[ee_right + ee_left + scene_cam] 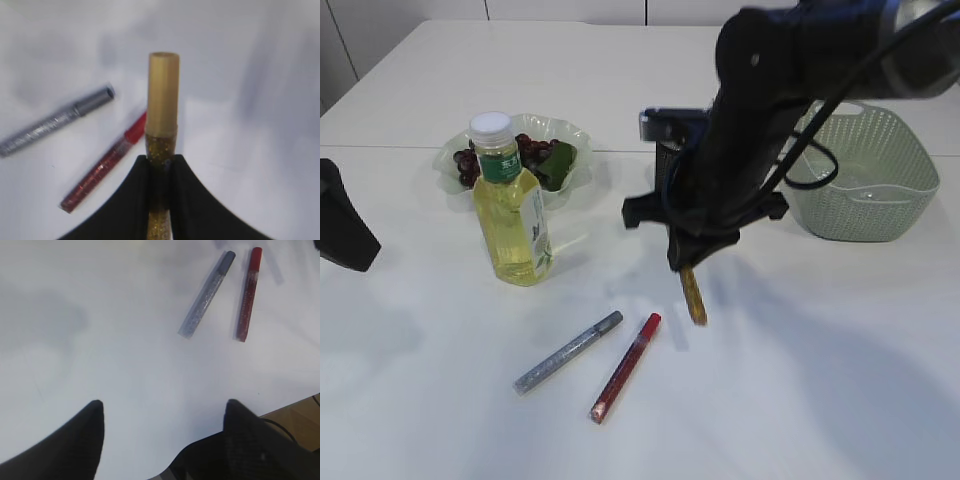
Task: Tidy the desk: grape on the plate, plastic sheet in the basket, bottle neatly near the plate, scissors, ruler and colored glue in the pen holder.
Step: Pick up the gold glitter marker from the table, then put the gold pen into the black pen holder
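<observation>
Judging by the desk, the tidy-up is partway through: grapes [535, 150] lie on the plate [582, 137], the bottle [510, 205] stands just beside it, and a clear sheet seems to sit in the basket [865, 215], though that is hard to tell. The right gripper [161, 165] is clamped on the gold glue [162, 100], held above the table near the pen holder [668, 150]. Silver glue [207, 294] and red glue [248, 294] lie side by side on the table, not yet collected. The left gripper [162, 412] hangs wide open, holding nothing. The holder's contents are hidden behind the arm; scissors and ruler are not visible.
</observation>
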